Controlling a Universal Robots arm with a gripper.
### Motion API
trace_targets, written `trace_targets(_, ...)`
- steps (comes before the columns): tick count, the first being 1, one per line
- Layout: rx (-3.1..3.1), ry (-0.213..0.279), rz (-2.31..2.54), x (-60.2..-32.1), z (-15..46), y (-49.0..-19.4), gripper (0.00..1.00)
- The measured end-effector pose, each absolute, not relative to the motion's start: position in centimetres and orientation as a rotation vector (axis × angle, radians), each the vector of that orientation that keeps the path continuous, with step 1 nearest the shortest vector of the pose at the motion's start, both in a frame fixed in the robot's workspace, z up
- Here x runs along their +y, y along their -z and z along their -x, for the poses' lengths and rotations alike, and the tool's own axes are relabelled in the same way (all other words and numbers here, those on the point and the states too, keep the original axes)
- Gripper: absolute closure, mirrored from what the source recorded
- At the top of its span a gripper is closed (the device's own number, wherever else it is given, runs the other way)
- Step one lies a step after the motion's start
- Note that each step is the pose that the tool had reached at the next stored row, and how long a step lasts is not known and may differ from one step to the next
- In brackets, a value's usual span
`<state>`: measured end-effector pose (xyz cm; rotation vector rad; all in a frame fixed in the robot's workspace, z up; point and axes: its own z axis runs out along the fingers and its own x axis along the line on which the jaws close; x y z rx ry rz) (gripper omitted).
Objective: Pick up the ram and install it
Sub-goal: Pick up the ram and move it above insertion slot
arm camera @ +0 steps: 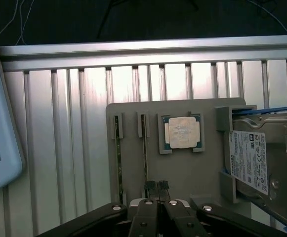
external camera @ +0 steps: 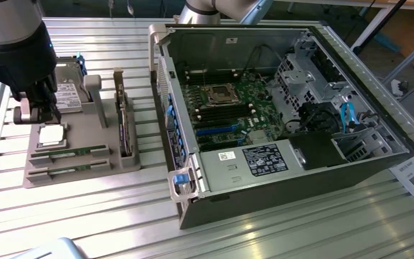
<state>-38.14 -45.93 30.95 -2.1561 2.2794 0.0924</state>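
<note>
Two green ram sticks (external camera: 70,152) (external camera: 69,170) lie side by side in slots at the front of a grey holder (external camera: 84,124). In the wrist view they stand edge-on as thin lines (arm camera: 118,158) (arm camera: 144,150). My gripper (external camera: 40,120) hangs above the holder's far end, over the square silver processor chip (external camera: 52,135). Its two dark fingertips (arm camera: 156,186) are pressed together and shut on nothing, just beside the inner ram stick.
A hard drive (external camera: 67,97) (arm camera: 257,158) and an upright dark expansion card (external camera: 124,127) also sit in the holder. The open computer case (external camera: 351,162) with its motherboard (external camera: 228,108) lies at the exterior view's right. A pale blue-white object (arm camera: 0,128) sits near the slatted table's edge.
</note>
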Motion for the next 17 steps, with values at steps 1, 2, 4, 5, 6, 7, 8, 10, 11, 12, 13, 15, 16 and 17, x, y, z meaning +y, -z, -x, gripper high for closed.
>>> trace_targets(1,2.279,-0.092,2.156,-45.9,38.1,-30.9,0.90)
trace_targets(2,2.279,-0.092,2.156,-45.9,38.1,-30.8,0.90)
trace_targets(4,2.279,-0.092,2.156,-45.9,38.1,-30.4,0.90)
trace_targets(5,2.279,-0.092,2.156,-45.9,38.1,-30.4,0.90)
trace_targets(6,2.279,-0.092,2.156,-45.9,38.1,-30.3,0.90)
trace_targets(7,2.279,-0.092,2.156,-45.9,38.1,-30.2,0.90)
trace_targets(8,2.279,-0.092,2.156,-45.9,38.1,-30.2,0.90)
trace_targets(10,2.279,-0.092,2.156,-45.9,38.1,-29.9,0.90)
trace_targets(11,2.279,-0.092,2.156,-45.9,38.1,-29.7,0.90)
trace_targets(12,2.279,-0.092,2.156,-45.9,38.1,-29.6,0.90)
trace_targets(13,2.279,-0.092,2.156,-45.9,38.1,-29.5,0.90)
trace_targets(15,2.279,-0.091,2.156,-45.9,38.1,-29.1,0.90)
trace_targets(16,2.279,-0.091,2.156,-45.9,38.1,-29.1,0.90)
trace_targets(17,2.279,-0.091,2.156,-45.9,38.1,-28.9,0.90)
